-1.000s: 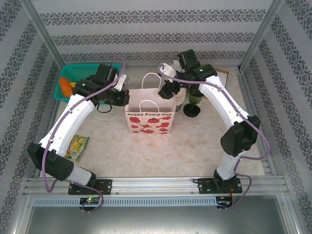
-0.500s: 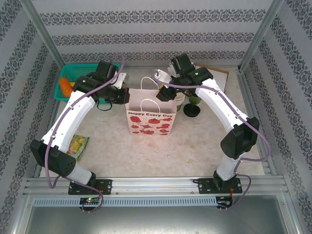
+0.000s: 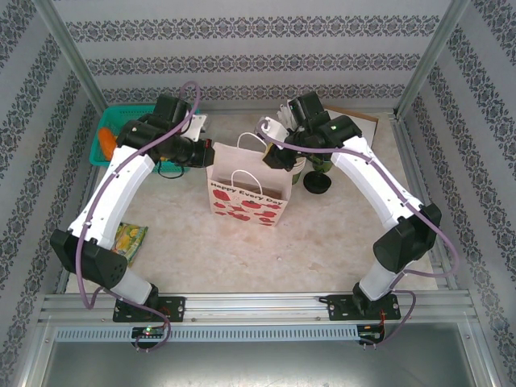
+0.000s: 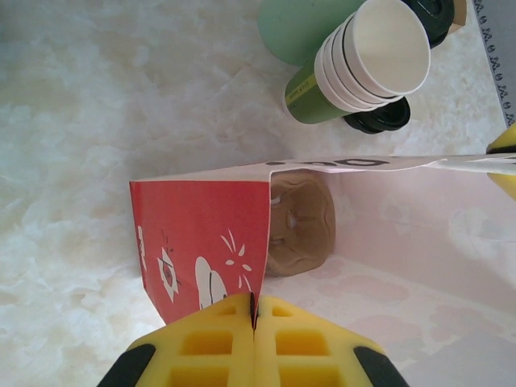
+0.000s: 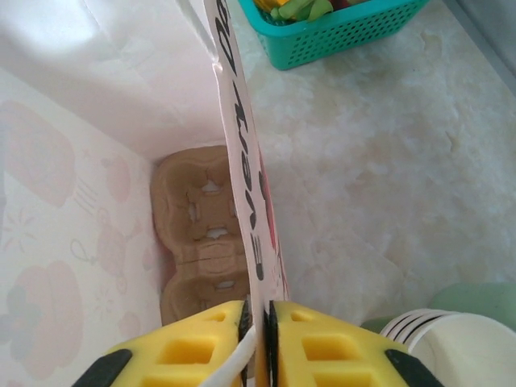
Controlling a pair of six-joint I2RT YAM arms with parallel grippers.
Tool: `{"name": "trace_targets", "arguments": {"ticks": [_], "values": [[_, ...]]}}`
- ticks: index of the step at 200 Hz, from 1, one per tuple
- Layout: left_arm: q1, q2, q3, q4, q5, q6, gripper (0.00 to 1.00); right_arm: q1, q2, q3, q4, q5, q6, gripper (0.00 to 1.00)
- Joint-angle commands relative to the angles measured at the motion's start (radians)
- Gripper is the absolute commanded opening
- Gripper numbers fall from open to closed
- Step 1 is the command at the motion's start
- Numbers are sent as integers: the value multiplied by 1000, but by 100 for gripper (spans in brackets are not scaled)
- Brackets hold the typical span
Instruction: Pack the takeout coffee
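A white gift bag point(image 3: 248, 196) with red flowers stands mid-table, its mouth held wide. My left gripper point(image 3: 209, 156) is shut on its left rim; the left wrist view has the yellow fingers point(image 4: 210, 347) pinching the bag's red side panel point(image 4: 201, 242). My right gripper point(image 3: 279, 159) is shut on the bag's right rim point(image 5: 242, 161), with the white handle cord caught between the pads too. A brown cup carrier point(image 4: 300, 222) lies on the bag's floor point(image 5: 201, 242). The takeout coffee point(image 3: 322, 163), a green cup, stands right of the bag behind my right arm.
A tilted stack of lidless paper cups point(image 4: 367, 60) and a loose black lid point(image 3: 317, 185) sit just right of the bag. A teal basket point(image 3: 113, 133) with food is at the back left. A yellow snack packet point(image 3: 127, 242) lies near my left arm.
My right gripper moved across to the bag's right rim and closed on it. The bag's mouth now stands wider and the bag has turned a little.
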Motion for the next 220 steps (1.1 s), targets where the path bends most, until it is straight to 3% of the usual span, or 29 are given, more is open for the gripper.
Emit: {"name": "trace_targets", "arguments": {"ticks": [1, 23, 86, 102, 143, 175, 189, 220], "values": [[11, 20, 35, -36, 42, 16, 8, 18, -40, -3, -29, 10, 51, 13], [11, 25, 41, -27, 58, 24, 10, 23, -54, -8, -30, 39, 104, 2], [10, 39, 47, -16, 88, 31, 13, 79, -123, -88, 21, 147, 240, 0], [12, 30, 43, -2, 65, 19, 25, 100, -138, -96, 25, 194, 283, 0], [17, -62, 4, 96, -200, -88, 70, 169, -121, -39, -20, 389, 500, 0], [24, -162, -81, 176, -546, -202, 97, 220, -131, -54, 39, 499, 675, 0], [29, -191, -114, 192, -657, -237, 100, 246, -120, -36, 53, 540, 753, 0], [36, -216, -157, 202, -721, -252, 100, 289, -98, -18, 108, 568, 896, 0]]}}
